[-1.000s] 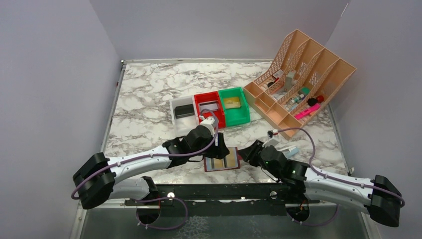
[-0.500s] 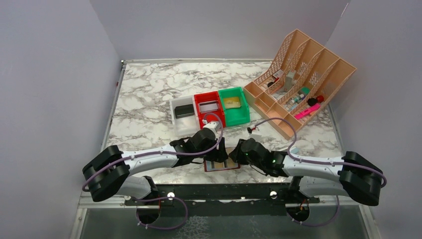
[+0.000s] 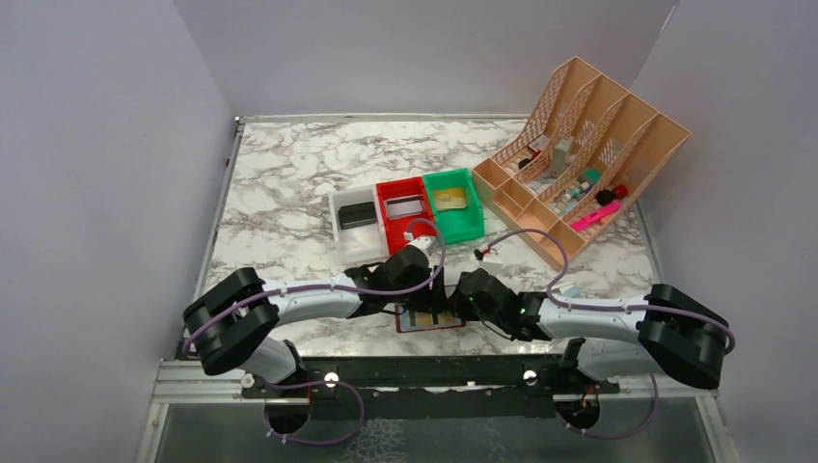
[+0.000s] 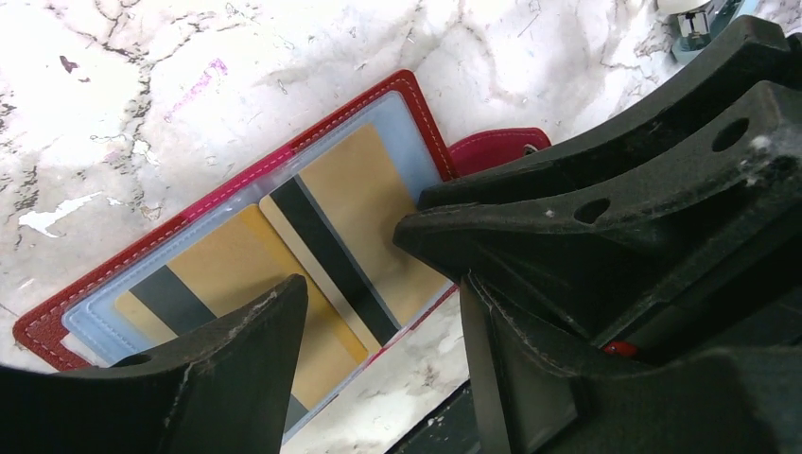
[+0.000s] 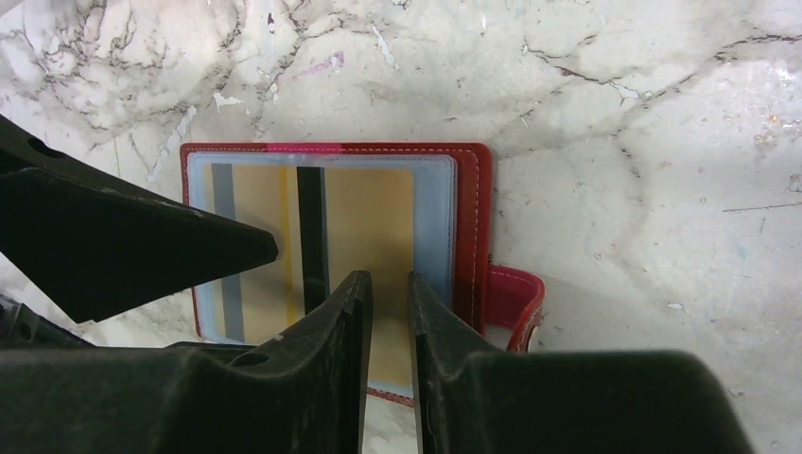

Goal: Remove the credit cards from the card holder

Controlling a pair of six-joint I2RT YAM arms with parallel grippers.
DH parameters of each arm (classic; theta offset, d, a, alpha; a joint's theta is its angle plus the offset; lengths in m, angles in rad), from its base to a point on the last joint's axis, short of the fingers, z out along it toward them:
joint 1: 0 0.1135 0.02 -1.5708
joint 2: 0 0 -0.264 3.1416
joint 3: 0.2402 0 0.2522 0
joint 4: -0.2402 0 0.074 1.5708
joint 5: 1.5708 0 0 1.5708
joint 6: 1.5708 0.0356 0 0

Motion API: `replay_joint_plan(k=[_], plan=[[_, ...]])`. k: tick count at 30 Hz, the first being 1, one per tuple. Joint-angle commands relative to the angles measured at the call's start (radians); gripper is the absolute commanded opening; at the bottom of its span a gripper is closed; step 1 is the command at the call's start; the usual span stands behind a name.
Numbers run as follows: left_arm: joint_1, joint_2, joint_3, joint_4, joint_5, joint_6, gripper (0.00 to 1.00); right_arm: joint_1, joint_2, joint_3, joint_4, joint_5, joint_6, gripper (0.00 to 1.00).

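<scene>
Both my pincers are low over the marble-patterned table top (image 3: 289,183), almost tip to tip. Right beneath them lies the flat dark-red folding card holder (image 5: 471,236), spread open with its clear light-blue pocket face upward. My left pincer (image 4: 378,282) gapes wide with nothing in it, and the pockets show plainly between its fingers (image 4: 236,378). My right pincer (image 5: 388,284) is nearly closed, just a narrow slit (no card in that slit that I can see). Its tips hang over the gold credit card with the black stripe (image 5: 369,213), which sits flat in its pocket. Whether the tips touch the plastic, I cannot tell. Just left of those tips, half under a finger of my left pincer, a second gold credit card with a dark grey stripe (image 5: 251,213) sits in the next pocket. Well beyond both pincers stand three small plastic bins in a row: white bin (image 3: 359,246), red bin (image 3: 383,207), green bin (image 3: 463,230). They hold a black card (image 3: 357,215), a pale grey card (image 3: 407,205) and a gold card (image 3: 449,199), one to each bin in that order.
</scene>
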Motion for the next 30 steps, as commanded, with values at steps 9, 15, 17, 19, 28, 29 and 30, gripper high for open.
replay_joint_plan(k=[9, 15, 17, 19, 28, 29, 30], plan=[[-0.004, 0.024, -0.081, 0.049, -0.041, -0.054, 0.6, -0.005, 0.031, -0.051, -0.044, 0.036, 0.081, 0.2], [-0.004, 0.021, -0.111, 0.087, -0.036, -0.077, 0.58, -0.006, 0.037, -0.065, -0.028, 0.027, 0.085, 0.2], [-0.005, 0.023, -0.119, 0.097, -0.045, -0.105, 0.54, -0.006, 0.043, -0.067, -0.024, 0.022, 0.087, 0.2], [-0.012, 0.003, -0.15, 0.132, -0.07, -0.141, 0.51, -0.006, 0.045, -0.067, -0.023, 0.02, 0.088, 0.19], [-0.016, -0.009, -0.229, 0.323, -0.019, -0.222, 0.45, -0.008, 0.036, -0.098, 0.035, -0.018, 0.085, 0.15], [-0.016, -0.005, -0.227, 0.332, -0.014, -0.223, 0.44, -0.008, 0.036, -0.101, 0.042, -0.021, 0.085, 0.15], [-0.017, -0.003, -0.225, 0.337, -0.012, -0.227, 0.44, -0.007, 0.037, -0.103, 0.045, -0.023, 0.085, 0.14]])
